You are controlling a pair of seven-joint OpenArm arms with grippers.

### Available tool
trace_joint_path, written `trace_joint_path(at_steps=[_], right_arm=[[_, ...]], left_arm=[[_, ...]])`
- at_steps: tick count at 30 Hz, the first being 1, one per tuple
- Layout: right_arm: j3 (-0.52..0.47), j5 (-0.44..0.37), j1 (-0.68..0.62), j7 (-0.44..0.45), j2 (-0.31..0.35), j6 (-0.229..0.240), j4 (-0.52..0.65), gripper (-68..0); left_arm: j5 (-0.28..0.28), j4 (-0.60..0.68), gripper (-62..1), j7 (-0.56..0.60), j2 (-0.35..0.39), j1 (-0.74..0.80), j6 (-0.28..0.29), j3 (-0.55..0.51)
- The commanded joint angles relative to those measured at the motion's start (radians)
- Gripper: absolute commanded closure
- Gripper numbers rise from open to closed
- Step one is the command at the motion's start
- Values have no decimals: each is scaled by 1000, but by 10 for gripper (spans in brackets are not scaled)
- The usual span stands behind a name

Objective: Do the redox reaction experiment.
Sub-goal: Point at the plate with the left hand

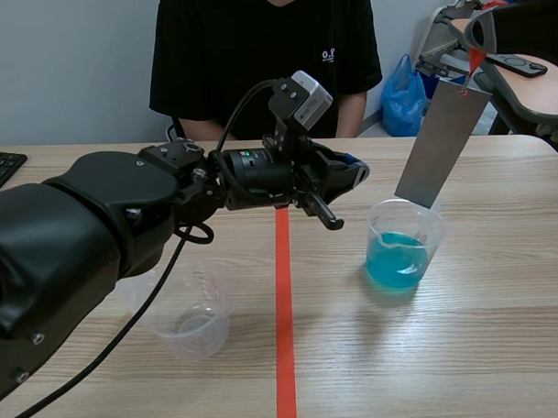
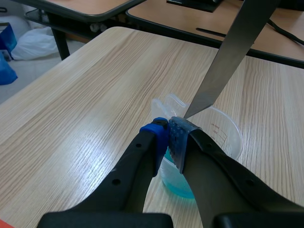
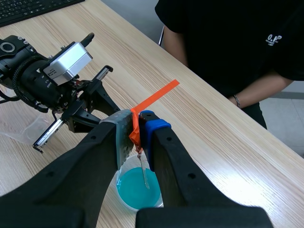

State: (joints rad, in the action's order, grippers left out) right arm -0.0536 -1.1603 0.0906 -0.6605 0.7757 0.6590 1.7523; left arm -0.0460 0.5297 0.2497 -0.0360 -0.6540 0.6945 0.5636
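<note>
Mostly wooden table [image 1: 504,348] — grey wall [image 1: 63,61] behind.

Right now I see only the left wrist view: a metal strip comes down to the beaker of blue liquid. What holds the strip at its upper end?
Observer: The right arm's fingers are shut on an orange tab at the top of the metal strip.
Operator: Is another beaker on the table?
Observer: Yes. A second clear beaker, with no blue in it, stands across the red tape line from the beaker of blue liquid.
</note>
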Motion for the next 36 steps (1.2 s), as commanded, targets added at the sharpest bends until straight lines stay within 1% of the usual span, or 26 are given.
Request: trace_joint_path(at_steps=[1, 31, 36], right_arm=[[-11, -15, 26, 11, 11, -4, 19, -13], [-11, -15, 26, 11, 11, -4, 19, -13], [-11, -15, 26, 11, 11, -3, 19, -13]], left_arm=[[-14, 15, -30, 6, -12, -19, 2, -2], [-14, 15, -30, 8, -10, -19, 2, -2], [-14, 15, -30, 23, 6, -19, 2, -2]])
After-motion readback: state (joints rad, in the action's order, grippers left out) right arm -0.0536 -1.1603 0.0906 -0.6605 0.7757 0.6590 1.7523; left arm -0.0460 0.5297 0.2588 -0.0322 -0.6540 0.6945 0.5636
